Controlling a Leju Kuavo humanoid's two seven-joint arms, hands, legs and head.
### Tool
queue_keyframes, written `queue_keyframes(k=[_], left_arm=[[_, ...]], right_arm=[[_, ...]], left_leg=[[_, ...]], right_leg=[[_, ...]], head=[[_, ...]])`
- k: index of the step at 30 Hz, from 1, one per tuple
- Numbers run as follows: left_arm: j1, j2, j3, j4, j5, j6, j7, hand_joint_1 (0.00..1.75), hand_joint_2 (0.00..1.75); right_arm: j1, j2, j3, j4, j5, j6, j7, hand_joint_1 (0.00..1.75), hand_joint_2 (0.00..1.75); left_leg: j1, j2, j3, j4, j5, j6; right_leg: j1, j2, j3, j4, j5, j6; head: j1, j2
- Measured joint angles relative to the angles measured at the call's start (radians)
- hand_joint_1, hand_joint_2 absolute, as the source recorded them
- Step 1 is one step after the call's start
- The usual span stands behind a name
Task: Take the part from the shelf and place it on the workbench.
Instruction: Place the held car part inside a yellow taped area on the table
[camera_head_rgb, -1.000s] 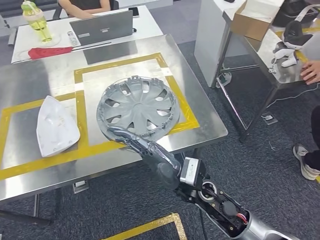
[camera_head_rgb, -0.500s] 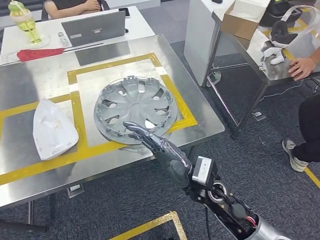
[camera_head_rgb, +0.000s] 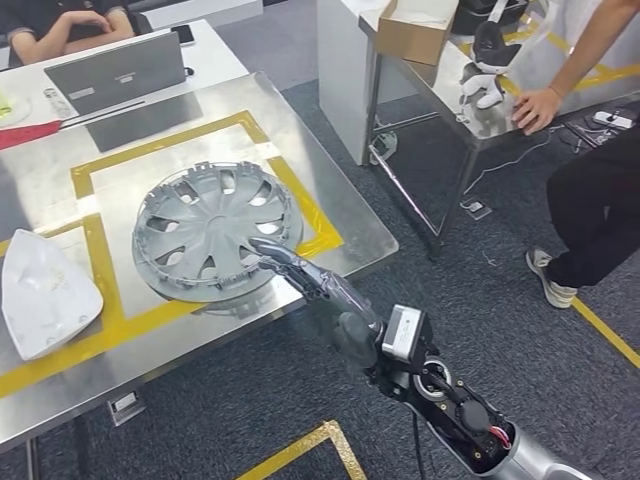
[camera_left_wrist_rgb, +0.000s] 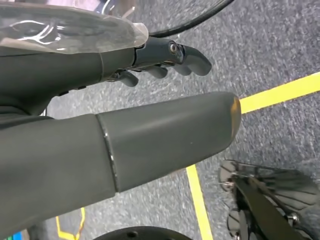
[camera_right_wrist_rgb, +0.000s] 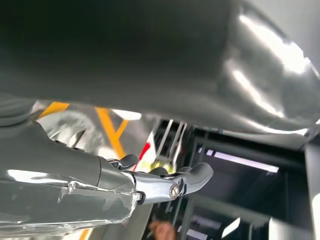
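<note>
The grey wheel cover (camera_head_rgb: 215, 231) lies flat on the steel table (camera_head_rgb: 317, 150), inside the yellow tape rectangle (camera_head_rgb: 298, 200). The right robot hand (camera_head_rgb: 313, 285) reaches over the table's near edge with its fingers stretched out and close together, holding nothing; its fingertips (camera_head_rgb: 264, 246) are at the cover's near rim, and I cannot tell whether they touch it. The left robot hand (camera_left_wrist_rgb: 113, 100) hangs above grey carpet (camera_left_wrist_rgb: 271, 45) with fingers extended and nothing in them. A white moulded part (camera_head_rgb: 41, 295) rests on the table well apart from the cover. A person's hand (camera_head_rgb: 536, 108) rests on a second table (camera_head_rgb: 453, 75) nearby.
</note>
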Motion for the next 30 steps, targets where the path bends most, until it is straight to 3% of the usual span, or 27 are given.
queue_keyframes(k=[2,3,5,7,9,11,12,13,14,16,18,19,21,23,25,27,28,29,30], left_arm=[[0.0,0.001,0.0,0.0,-0.003,0.001,0.0,0.0,0.0],[-0.001,0.002,0.0,0.0,-0.005,0.001,0.0,0.0,0.0],[-0.003,0.002,0.0,0.0,-0.009,-0.001,0.0,0.0,0.0],[-0.005,0.001,0.0,0.0,-0.012,-0.006,-0.001,0.0,0.0],[-0.005,0.001,0.0,0.0,-0.014,-0.009,-0.002,0.0,0.0],[-0.002,0.002,0.0,0.0,-0.014,-0.011,-0.002,0.0,0.0],[-0.002,0.002,0.0,0.0,-0.015,-0.012,-0.002,0.0,0.0],[-0.002,0.003,0.0,0.0,-0.016,-0.014,-0.001,0.0,0.0],[-0.002,0.002,0.0,0.0,-0.017,-0.016,0.0,0.0,0.0],[-0.002,0.0,-0.001,0.0,-0.021,-0.018,0.002,0.0,0.0],[-0.002,-0.001,-0.002,0.0,-0.024,-0.019,0.001,0.0,0.0],[-0.002,-0.001,-0.002,0.0,-0.025,-0.019,0.0,0.0,0.0],[-0.004,-0.001,-0.002,0.0,-0.026,-0.019,-0.002,0.0,0.0],[-0.005,-0.001,-0.002,0.0,-0.026,-0.019,-0.004,0.0,0.0],[-0.005,0.0,-0.002,0.0,-0.026,-0.019,-0.005,0.0,0.0],[-0.003,0.0,-0.002,0.0,-0.024,-0.019,-0.006,0.0,0.0],[-0.002,0.0,-0.002,0.0,-0.022,-0.019,-0.007,0.0,0.0],[-0.002,0.0,-0.002,0.0,-0.019,-0.019,-0.007,0.0,0.0],[-0.002,0.0,-0.002,0.0,-0.018,-0.018,-0.007,0.0,0.0]], right_arm=[[0.009,-0.004,-0.016,-0.003,0.0,-0.012,0.0,0.0,0.0],[0.014,-0.007,-0.025,-0.005,0.0,-0.017,0.001,0.0,0.0],[0.03,-0.014,-0.043,-0.008,0.003,-0.028,0.005,0.0,0.0],[0.048,-0.024,-0.061,-0.009,0.005,-0.042,0.013,0.0,0.0],[0.062,-0.035,-0.079,-0.01,0.005,-0.052,0.019,0.0,0.0],[0.076,-0.043,-0.094,-0.01,0.005,-0.057,0.021,0.0,0.0],[0.084,-0.047,-0.099,-0.01,0.005,-0.058,0.022,0.0,0.0],[0.091,-0.05,-0.103,-0.01,0.005,-0.059,0.022,0.0,0.0],[0.096,-0.053,-0.107,-0.01,0.005,-0.06,0.023,0.0,0.0],[0.1,-0.057,-0.116,-0.012,0.004,-0.063,0.025,0.0,0.0],[0.102,-0.06,-0.123,-0.015,0.004,-0.064,0.027,0.0,0.0],[0.104,-0.06,-0.125,-0.016,0.004,-0.065,0.028,0.0,0.0],[0.108,-0.06,-0.13,-0.016,0.004,-0.065,0.029,0.0,0.0],[0.11,-0.061,-0.133,-0.017,0.004,-0.066,0.029,0.0,0.0],[0.111,-0.062,-0.134,-0.017,0.004,-0.068,0.03,0.0,0.0],[0.113,-0.062,-0.135,-0.014,0.003,-0.071,0.031,0.0,0.0],[0.113,-0.062,-0.136,-0.012,0.001,-0.072,0.031,0.0,0.0],[0.114,-0.062,-0.137,-0.01,-0.001,-0.073,0.03,0.0,0.0],[0.114,-0.062,-0.139,-0.007,-0.004,-0.073,0.028,0.0,0.0]], left_leg=[[0.001,-0.026,0.062,-0.131,0.05,0.008],[0.0,-0.035,0.078,-0.165,0.057,0.012],[-0.002,-0.03,0.083,-0.179,0.055,0.02],[0.0,-0.015,0.087,-0.185,0.057,0.031],[0.0,0.001,0.089,-0.191,0.059,0.041],[-0.004,0.018,0.09,-0.191,0.056,0.047],[-0.005,0.026,0.09,-0.19,0.055,0.048],[-0.005,0.034,0.091,-0.19,0.054,0.048],[-0.005,0.04,0.092,-0.189,0.053,0.047],[-0.007,0.054,0.096,-0.185,0.047,0.042],[-0.012,0.066,0.097,-0.177,0.04,0.034],[-0.014,0.073,0.096,-0.175,0.038,0.031],[-0.014,0.087,0.097,-0.172,0.034,0.023],[-0.01,0.065,0.085,-0.134,0.005,0.013],[-0.005,0.025,0.032,-0.013,-0.061,0.005],[-0.002,0.011,-0.032,0.118,-0.111,0.0],[-0.002,0.009,-0.045,0.139,-0.108,-0.001],[-0.001,0.008,-0.039,0.12,-0.087,0.0],[0.001,0.004,-0.014,0.064,-0.051,0.001]], right_leg=[[0.003,0.018,-0.002,0.003,-0.001,0.006],[0.003,0.025,-0.004,0.004,-0.001,0.011],[0.002,0.04,-0.009,0.005,-0.001,0.023],[0.001,0.023,-0.016,0.022,-0.015,0.034],[0.001,-0.018,-0.055,0.113,-0.069,0.043],[-0.001,-0.038,-0.124,0.258,-0.136,0.05],[-0.002,-0.04,-0.148,0.309,-0.15,0.052],[-0.004,-0.042,-0.154,0.32,-0.144,0.054],[-0.004,-0.047,-0.14,0.29,-0.118,0.054],[-0.002,-0.078,-0.071,0.146,-0.046,0.049],[0.003,-0.106,-0.022,0.041,-0.011,0.04],[0.006,-0.108,-0.018,0.026,-0.011,0.036],[0.006,-0.089,-0.019,0.021,-0.008,0.025],[0.002,-0.072,-0.017,0.015,-0.002,0.013],[-0.001,-0.057,-0.018,0.012,0.002,0.005],[-0.001,-0.039,-0.02,0.013,0.003,0.003],[-0.002,-0.029,-0.02,0.013,0.003,0.003],[-0.002,-0.019,-0.019,0.013,0.003,0.003],[-0.002,-0.009,-0.018,0.014,0.003,0.004]], head=[[-0.001,0.0],[-0.001,0.0],[0.001,0.0],[0.005,0.0],[0.016,0.0],[0.025,0.0],[0.026,0.0],[0.028,0.0],[0.03,0.0],[0.037,0.0],[0.041,0.0],[0.039,0.0],[0.032,0.0],[0.027,0.0],[0.016,0.0],[0.007,0.0],[0.005,0.0],[0.004,0.0],[0.003,0.0]])
